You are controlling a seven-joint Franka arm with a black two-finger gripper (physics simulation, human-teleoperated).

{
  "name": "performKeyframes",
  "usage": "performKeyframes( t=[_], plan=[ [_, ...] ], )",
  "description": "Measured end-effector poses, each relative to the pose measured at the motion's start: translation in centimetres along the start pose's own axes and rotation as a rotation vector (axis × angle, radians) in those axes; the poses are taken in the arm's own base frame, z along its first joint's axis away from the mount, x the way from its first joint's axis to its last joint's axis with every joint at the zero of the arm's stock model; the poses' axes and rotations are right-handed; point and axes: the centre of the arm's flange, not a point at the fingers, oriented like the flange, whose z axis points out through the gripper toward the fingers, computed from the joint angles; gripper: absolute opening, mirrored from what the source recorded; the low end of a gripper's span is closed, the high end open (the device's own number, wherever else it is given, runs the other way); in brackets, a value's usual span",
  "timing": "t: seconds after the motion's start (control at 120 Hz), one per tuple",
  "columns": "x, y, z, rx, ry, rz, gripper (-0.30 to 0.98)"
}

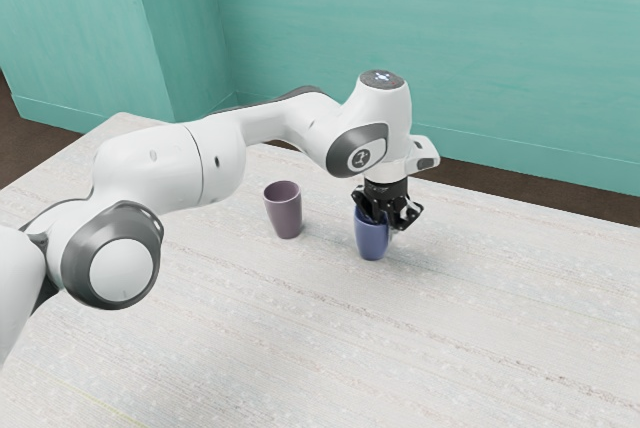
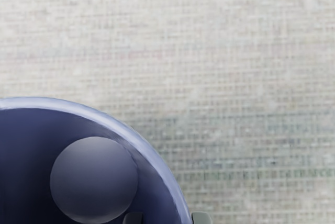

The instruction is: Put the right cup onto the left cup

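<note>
Evidently the step in hand is taking hold of the blue tapered cup (image 1: pixel 372 240), which I judge to be the right cup meant by the task. My black two-finger gripper (image 1: pixel 385 222) is at that cup's rim, its fingers apart and unclenched, one inside the wall and one outside, with room left between them. The cup stands upright on the table, and the mauve tapered cup (image 1: pixel 284 212), presumably the one to receive it, stands upright too, apart from it on the exterior view's left. Next, the fingers should draw together on the blue cup's wall before any lift; an uneven pinch could tilt it. Beneath the blue cup spreads a pale, streaked tabletop (image 1: pixel 250 353), woven-looking close up. Beyond the cup, past the table's far edge, are brown flooring (image 1: pixel 580 203), a teal baseboard (image 1: pixel 500 164) and a teal wall (image 1: pixel 480 58).
</note>
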Motion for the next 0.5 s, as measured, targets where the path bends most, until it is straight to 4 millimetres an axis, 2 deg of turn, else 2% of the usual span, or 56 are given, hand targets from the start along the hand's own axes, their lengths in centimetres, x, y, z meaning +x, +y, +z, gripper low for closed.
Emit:
performKeyframes(
  t=[0.083,0.3,0.4,0.5],
  plan=[
    [0.2,-0.7,0.3,0.013,0.0,-0.008,-0.02],
    [0.2,-1.0,0.3,0.019,0.002,-0.009,-0.08],
    [0.2,-0.9,-0.7,0.023,0.013,-0.006,-0.09],
    [0.3,-0.8,-2.6,0.026,0.034,-0.005,-0.09]
  ],
)
